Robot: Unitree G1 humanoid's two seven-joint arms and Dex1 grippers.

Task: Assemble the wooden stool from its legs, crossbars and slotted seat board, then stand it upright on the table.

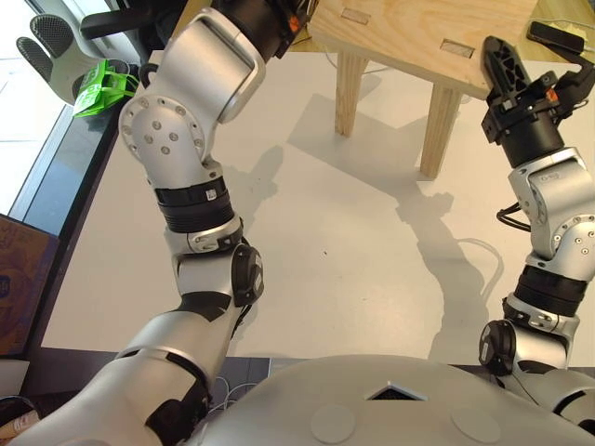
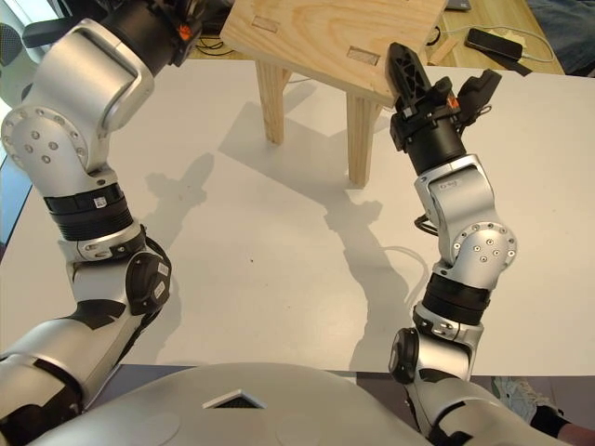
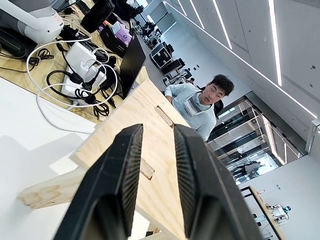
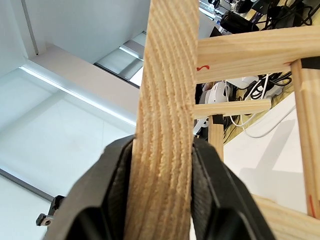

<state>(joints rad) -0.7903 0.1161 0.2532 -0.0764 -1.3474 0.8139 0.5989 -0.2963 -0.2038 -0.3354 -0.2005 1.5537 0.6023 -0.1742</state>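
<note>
**Right Gripper Clamped on Seat Board, Stool Upright on Table**

Right gripper (image 4: pixel 162 150) closed firmly on the edge of the slotted seat board (image 2: pixel 325 28), with black fingers (image 4: pixel 117 170) pressed against both faces of the wood and no gap left on either side. In the right eye frame, upper centre-right: one finger laid over the board's top face by its right corner. Past the clamp, in the upper right of the right wrist frame: two stool legs, one above the other, running out toward the right edge.

Left gripper (image 3: pixel 157 135) parted only a little, its fingers (image 3: pixel 120 175) parallel with a narrow slit between them, holding nothing. Poised close over the top face of the board, lower centre of the left wrist frame; contact with the wood impossible to judge.

Stool standing upright on its legs (image 1: pixel 349 93) on the white table (image 1: pixel 325 251), top centre of the left eye frame, with the seat cut off by the upper edge. Rectangular slots (image 1: pixel 456 48) visible in the seat, each above a leg.

Farther out: white cables and a power strip (image 3: pixel 80 65) in the upper left of the left wrist frame, on a wooden surface beyond the table. Dark flat device (image 2: pixel 493 42) in the upper right of the right eye frame, near the far table edge. Green object (image 1: pixel 102 88) in the upper left of the left eye frame, off the table.
</note>
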